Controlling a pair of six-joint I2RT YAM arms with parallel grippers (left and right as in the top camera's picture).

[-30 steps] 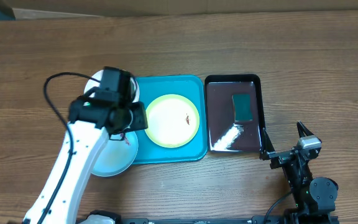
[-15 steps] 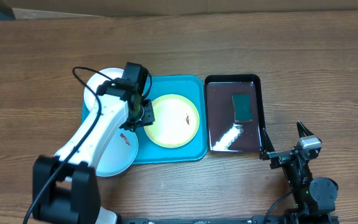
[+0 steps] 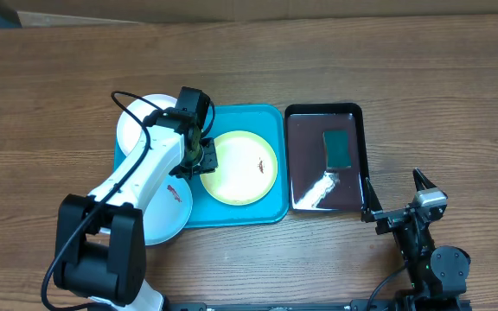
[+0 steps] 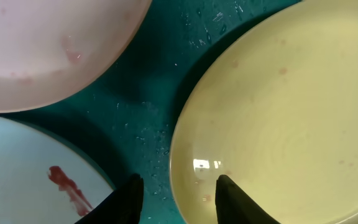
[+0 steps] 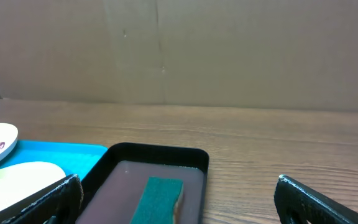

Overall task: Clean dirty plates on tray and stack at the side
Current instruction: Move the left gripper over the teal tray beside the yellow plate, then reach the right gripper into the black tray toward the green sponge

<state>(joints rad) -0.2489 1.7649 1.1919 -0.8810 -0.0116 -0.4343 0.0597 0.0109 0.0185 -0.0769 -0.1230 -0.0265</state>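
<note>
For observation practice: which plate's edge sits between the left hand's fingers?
The yellow-green-rimmed plate; the left hand frames its rim, the white plate and light blue plate lie outside.

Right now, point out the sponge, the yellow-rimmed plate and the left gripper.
sponge (image 3: 337, 149): overhead view, top face.
yellow-rimmed plate (image 3: 240, 167): overhead view, white middle.
left gripper (image 4: 179, 194): left wrist view, midway between fingertips.

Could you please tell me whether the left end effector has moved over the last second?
Yes. Judged against the fixed turquoise tray, the left end effector has shifted right, ending at the left rim of the yellow-green-rimmed plate.
</note>
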